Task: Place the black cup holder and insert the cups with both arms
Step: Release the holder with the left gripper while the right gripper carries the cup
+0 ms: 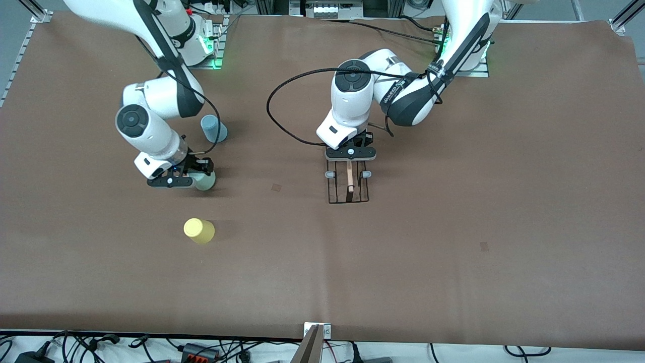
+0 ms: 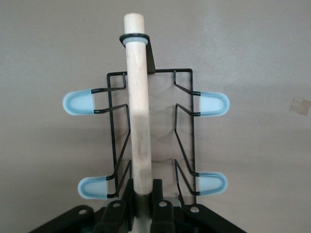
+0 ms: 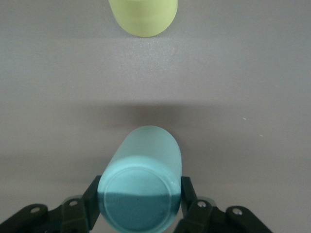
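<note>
The black cup holder [image 1: 347, 189] is in the middle of the table, its wooden rod handle [image 2: 138, 121] pointing toward the front camera. My left gripper [image 1: 350, 160] is shut on the middle of the rod, as the left wrist view [image 2: 142, 199] shows. Pale blue peg tips [image 2: 77, 103] stick out on both sides. My right gripper [image 1: 194, 177] is shut on the upside-down mint green cup [image 1: 204, 180], one finger on each side [image 3: 140, 194]. The light blue cup [image 1: 213, 128] stands farther from the front camera than it. The yellow cup [image 1: 198, 231] stands nearer to the front camera and also shows in the right wrist view [image 3: 143, 17].
Brown paper covers the table. Small tape marks lie on it beside the rack [image 1: 276, 187] and toward the left arm's end [image 1: 484, 246]. Cables and plugs run along the front edge [image 1: 201, 350]. A black cable [image 1: 282, 96] loops off the left arm.
</note>
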Motion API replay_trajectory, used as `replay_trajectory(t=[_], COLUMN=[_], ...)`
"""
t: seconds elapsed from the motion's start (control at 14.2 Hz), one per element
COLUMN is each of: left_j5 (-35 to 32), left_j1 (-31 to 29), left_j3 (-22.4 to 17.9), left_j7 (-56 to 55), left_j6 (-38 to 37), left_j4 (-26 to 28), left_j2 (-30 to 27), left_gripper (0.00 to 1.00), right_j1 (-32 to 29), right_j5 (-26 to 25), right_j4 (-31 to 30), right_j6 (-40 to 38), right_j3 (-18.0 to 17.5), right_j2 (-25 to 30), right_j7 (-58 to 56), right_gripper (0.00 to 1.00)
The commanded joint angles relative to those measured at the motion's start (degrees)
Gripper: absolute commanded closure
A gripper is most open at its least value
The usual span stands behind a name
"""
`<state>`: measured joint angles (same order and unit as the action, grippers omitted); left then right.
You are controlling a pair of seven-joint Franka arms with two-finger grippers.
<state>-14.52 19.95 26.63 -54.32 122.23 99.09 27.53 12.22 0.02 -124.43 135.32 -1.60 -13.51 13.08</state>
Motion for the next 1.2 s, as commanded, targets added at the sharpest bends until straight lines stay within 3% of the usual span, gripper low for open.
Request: replay_trajectory(t=[0.0,0.07,0.28,0.42,0.63,0.85,1.13], left_j5=[-1.74,-1.74,-1.74,-1.74,-1.83,-1.74,-1.13], left_j1=[0.27,0.01,-0.43,-1.57,-4.37,-10.87,-22.2], left_j3=[-0.26,-0.35,-0.44,-0.61,-1.05,-0.97,-0.61], left_j7=[-1.14,-0.87,2.1,6.58,14.31,26.77,43.66], left_j6=[-2.33,-4.78,-14.09,-23.29,-39.23,-44.26,-45.5], left_j4=[-0.91,-1.0,-1.35,-6.07,-15.74,-18.31,-19.54], left_j2=[-0.28,-1.59,-7.04,-8.02,-7.76,-8.81,-10.74], left_gripper=[0.2,0.0,0.0,0.0,0.0,0.0,0.0], right_j1=[0.08,0.25,0.61,1.48,3.42,4.99,15.35], right_j5=[-0.02,-0.02,0.33,0.94,1.03,1.47,0.25], right_j4=[2.6,3.74,9.45,10.78,11.75,14.03,21.57], right_j6=[-8.9,-11.72,-21.47,-22.73,-21.24,-17.56,-11.84], right_j3=[-0.07,-0.16,-0.78,-1.12,-7.86,-16.57,-18.09], right_j2=[4.53,5.68,7.44,7.88,8.15,7.27,0.52], right_j7=[0.37,1.24,4.76,6.59,21.33,38.63,58.69], right_gripper=[0.95,0.95,0.95,0.95,0.97,0.97,0.97])
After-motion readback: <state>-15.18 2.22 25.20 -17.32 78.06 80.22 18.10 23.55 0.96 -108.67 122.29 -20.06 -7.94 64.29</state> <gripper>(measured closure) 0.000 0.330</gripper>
